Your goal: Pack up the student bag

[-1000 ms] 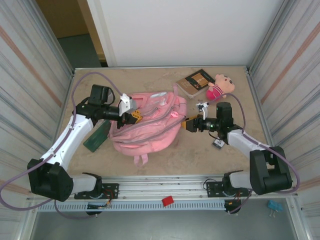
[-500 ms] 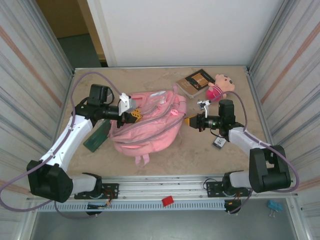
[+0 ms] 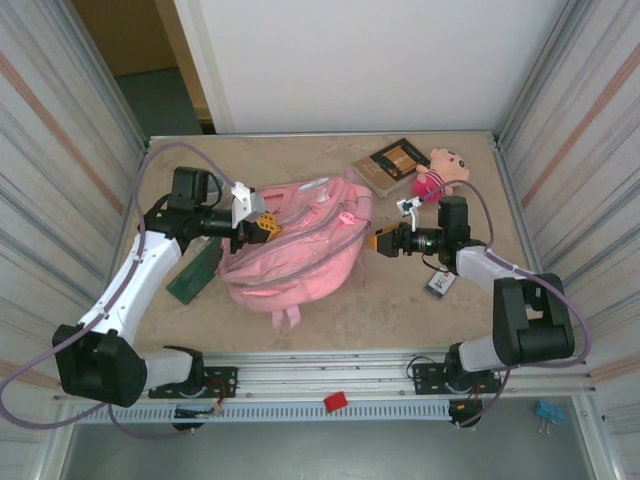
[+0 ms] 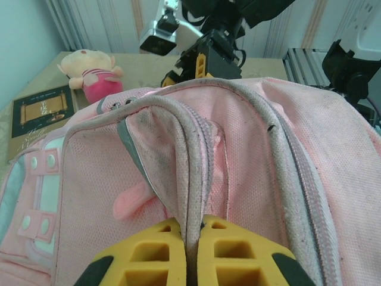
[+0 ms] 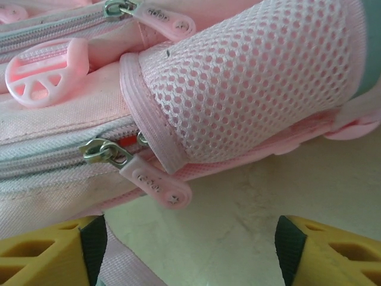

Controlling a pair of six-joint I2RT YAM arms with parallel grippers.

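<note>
bag: student bag (image 3: pixel 295 255), pink, centre of the table (image 3: pixel 470 300) in the top view, between the two arms
bag axis: long axis runs lower left to upper right of the frame; which end is the top, cannot tell
bag details: small pink loop (image 3: pixel 283 318) sticks out at its lower edge; mesh pocket (image 5: pixel 250 77) on the right end, facing the right arm
writing on bag: zipper pull (image 5: pixel 156 182) has tiny raised letters, too small to read; second pull at the top of the right wrist view likewise
left gripper: left gripper (image 3: pixel 262 228) at the bag's upper left, yellow fingers (image 4: pixel 149 256) pinched tight on a grey-edged zip seam of the bag, fabric pulled up into a ridge
right gripper: right gripper (image 3: pixel 380 241) just beside the bag's right end, jaws wide apart, a pink strap of the bag and bare tabletop between them, zipper pull just ahead of them
book: book (image 3: pixel 392 162) upper right of the bag, dark cover with gold print, unreadable
doll: plush doll (image 3: pixel 438 172) right of the book, touching or nearly
green item: flat green piece (image 3: pixel 195 272) left of the bag, under the left arm
card: small card (image 3: pixel 438 283) under the right forearm, dark mark, unreadable
</note>
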